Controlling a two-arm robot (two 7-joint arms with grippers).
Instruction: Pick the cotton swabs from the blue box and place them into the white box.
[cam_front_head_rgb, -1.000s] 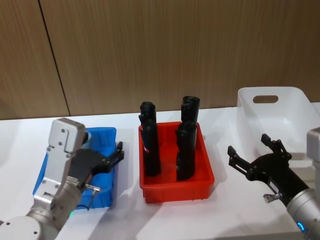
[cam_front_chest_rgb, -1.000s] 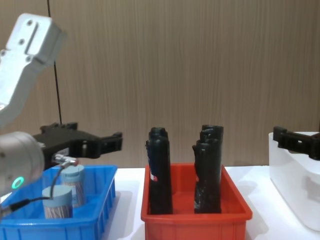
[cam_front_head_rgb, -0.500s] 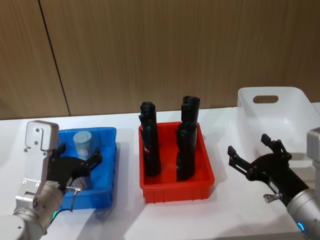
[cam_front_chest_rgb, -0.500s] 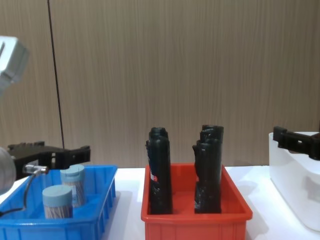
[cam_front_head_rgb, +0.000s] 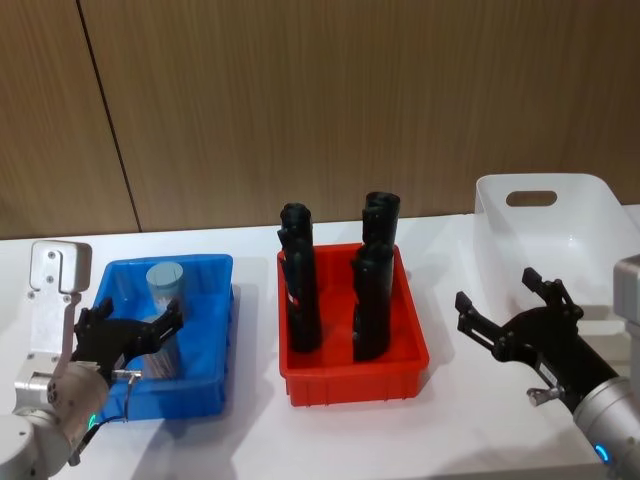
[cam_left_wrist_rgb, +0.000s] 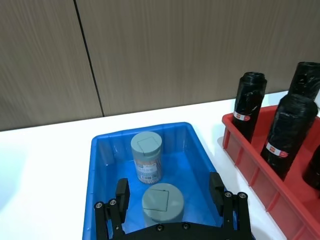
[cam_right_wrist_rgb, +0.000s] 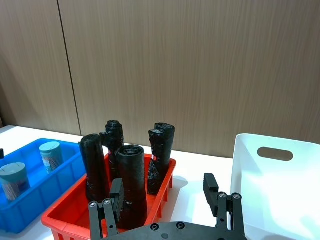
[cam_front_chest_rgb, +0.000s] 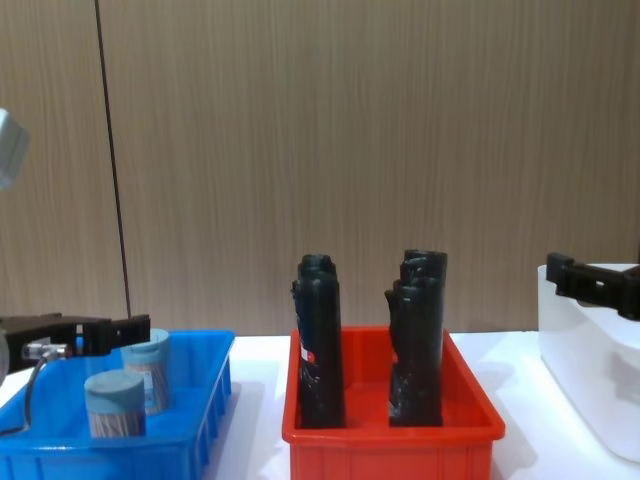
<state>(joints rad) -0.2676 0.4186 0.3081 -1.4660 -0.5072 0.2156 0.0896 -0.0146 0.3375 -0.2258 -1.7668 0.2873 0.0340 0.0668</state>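
Biggest thing here is the white table (cam_front_head_rgb: 440, 430), everything sits on it. Next down is the white box (cam_front_head_rgb: 497, 235): it's just past the right gripper (cam_front_head_rgb: 497, 290), a bit beyond it and off to its right side, nothing inside as far as I can see. That gripper is hovering above the table with its fingers spread wide and nothing between them.

Then the red bin (cam_front_head_rgb: 355, 385), which sits between the two grippers, off the right gripper's left side and off the left gripper's (cam_front_head_rgb: 130, 320) right side. It has four black rolls (cam_front_head_rgb: 302, 300) standing upright in it, two toward the front and two behind.

The blue box (cam_front_head_rgb: 218, 320) is directly under the left gripper. That one is still above the box, fingers (cam_left_wrist_rgb: 122, 194) apart and not yet down around the nearer jar of the cotton swabs (cam_left_wrist_rgb: 162, 205). In the left wrist view there's a visible gap between each finger and the jar, so it's lined up with it from above, not squeezing it. The jar stands upright with the lid on top.

The second jar (cam_left_wrist_rgb: 147, 156) is just beyond the left gripper's fingertips, farther back in the same blue box, also upright, close to the first one but I can't tell if they touch.
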